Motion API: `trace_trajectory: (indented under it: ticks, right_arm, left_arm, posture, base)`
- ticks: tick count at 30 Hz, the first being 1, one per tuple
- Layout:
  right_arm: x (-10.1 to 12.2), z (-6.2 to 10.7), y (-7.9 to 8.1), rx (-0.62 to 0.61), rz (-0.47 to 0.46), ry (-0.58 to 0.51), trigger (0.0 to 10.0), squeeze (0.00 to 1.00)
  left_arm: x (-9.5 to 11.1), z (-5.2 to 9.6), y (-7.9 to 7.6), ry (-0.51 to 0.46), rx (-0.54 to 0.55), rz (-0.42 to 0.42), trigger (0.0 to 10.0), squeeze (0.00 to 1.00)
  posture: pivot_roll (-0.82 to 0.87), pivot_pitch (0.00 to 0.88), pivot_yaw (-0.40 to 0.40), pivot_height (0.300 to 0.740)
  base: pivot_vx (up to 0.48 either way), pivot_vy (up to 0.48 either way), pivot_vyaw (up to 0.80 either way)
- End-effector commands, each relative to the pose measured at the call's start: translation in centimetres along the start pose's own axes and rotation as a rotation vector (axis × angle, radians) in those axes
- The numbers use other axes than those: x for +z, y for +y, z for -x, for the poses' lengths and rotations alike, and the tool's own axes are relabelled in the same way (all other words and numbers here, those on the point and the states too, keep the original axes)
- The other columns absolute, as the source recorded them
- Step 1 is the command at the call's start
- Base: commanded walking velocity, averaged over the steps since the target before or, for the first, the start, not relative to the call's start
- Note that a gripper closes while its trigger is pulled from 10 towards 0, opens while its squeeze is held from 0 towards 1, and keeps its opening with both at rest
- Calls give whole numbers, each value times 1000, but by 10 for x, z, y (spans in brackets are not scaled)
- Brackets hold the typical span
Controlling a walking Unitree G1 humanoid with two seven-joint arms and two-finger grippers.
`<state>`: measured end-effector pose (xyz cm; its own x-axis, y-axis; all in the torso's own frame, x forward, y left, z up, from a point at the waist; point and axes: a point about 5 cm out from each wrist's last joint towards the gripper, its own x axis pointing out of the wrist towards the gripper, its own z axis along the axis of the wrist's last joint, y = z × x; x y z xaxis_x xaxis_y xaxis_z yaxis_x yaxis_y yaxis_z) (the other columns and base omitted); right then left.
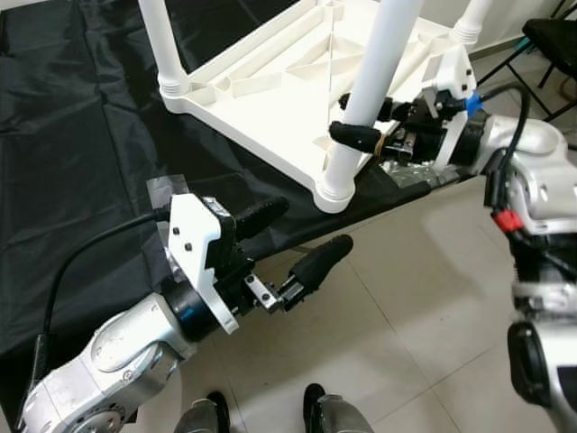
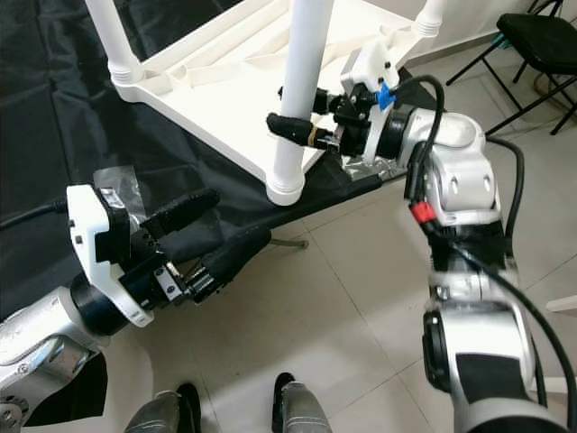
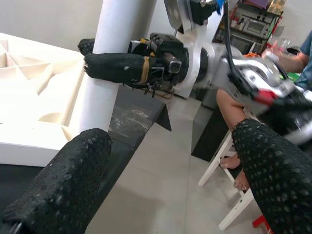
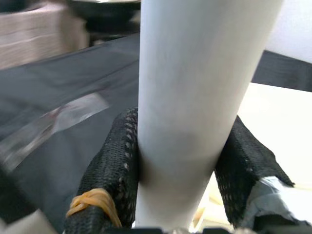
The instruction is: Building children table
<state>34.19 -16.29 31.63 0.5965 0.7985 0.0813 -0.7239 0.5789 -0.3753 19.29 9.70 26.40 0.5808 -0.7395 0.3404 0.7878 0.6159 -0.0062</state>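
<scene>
A white plastic children's table (image 1: pixel 270 81) lies upside down on a black-covered surface, ribbed underside up. Several white legs stand in its corner sockets. The near-corner leg (image 1: pixel 370 81) rises from its socket (image 1: pixel 335 191). My right gripper (image 1: pixel 359 122) is shut on this leg low down, one black finger on each side (image 4: pixel 109 170). My left gripper (image 1: pixel 293 242) hangs open in front of the table's near corner, over the floor, holding nothing; its fingers (image 3: pixel 58 185) frame the floor beside the table, with the leg (image 3: pixel 109 63) off to the left.
The black cloth (image 1: pixel 81 135) drapes over the low platform; its front edge runs near the leg. Tiled floor (image 1: pixel 415 298) lies in front. A black folding chair (image 2: pixel 541 41) stands at the far right. A seated person's bare feet (image 3: pixel 234 168) are beyond the platform.
</scene>
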Motion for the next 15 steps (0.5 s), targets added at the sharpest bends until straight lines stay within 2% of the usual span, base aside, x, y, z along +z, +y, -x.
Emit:
trace_trajectory:
  ticks: [1,2,4,6,7,8,9,10,12,13,15]
  right_arm:
    - [-42,1,11,-103,-95,177,0,0]
    - [-58,-4,23,-279,-159,197,0,0]
    - [-58,-4,23,-279,-159,197,0,0]
    - [-95,-5,52,-695,-328,266,0,0]
    - [-95,-5,52,-695,-328,266,0,0]
    - [-107,-7,65,-810,-387,305,0,0]
    - [-108,-17,71,-835,-410,319,0,0]
    - [-108,-17,71,-835,-410,319,0,0]
    - [-109,-41,69,-841,-428,321,0,0]
    - [-110,-48,67,-848,-433,326,0,0]
    - [-110,-54,65,-847,-430,330,0,0]
  left_arm:
    - [-1,3,-6,13,-20,4,10000,0]
    - [-1,4,-6,16,-18,5,10000,0]
    - [-1,4,-6,16,-18,5,10000,0]
    - [-2,2,-5,16,-17,8,10000,0]
    - [-2,2,-5,16,-17,8,10000,0]
    - [-3,1,-5,13,-20,9,10000,0]
    - [-2,0,-6,11,-25,11,10000,0]
    - [-2,0,-6,11,-25,11,10000,0]
    - [-4,0,-4,13,-31,7,10000,0]
    - [-4,0,-3,14,-32,3,10000,0]
    - [-4,-1,-2,10,-32,2,10000,0]
  posture:
    - [34,340,-74,740]
    - [31,336,-70,740]
    - [31,336,-70,740]
    - [37,328,-58,740]
    - [37,328,-58,740]
    - [35,327,-56,740]
    - [28,318,-54,740]
    - [28,318,-54,740]
    - [21,298,-63,740]
    - [21,298,-63,740]
    - [21,297,-62,740]
  base:
    - [0,0,0]
    - [0,0,0]
    - [0,0,0]
    - [0,0,0]
    - [0,0,0]
    - [0,0,0]
    - [0,0,0]
    - [0,0,0]
    - [0,0,0]
    - [0,0,0]
    - [0,0,0]
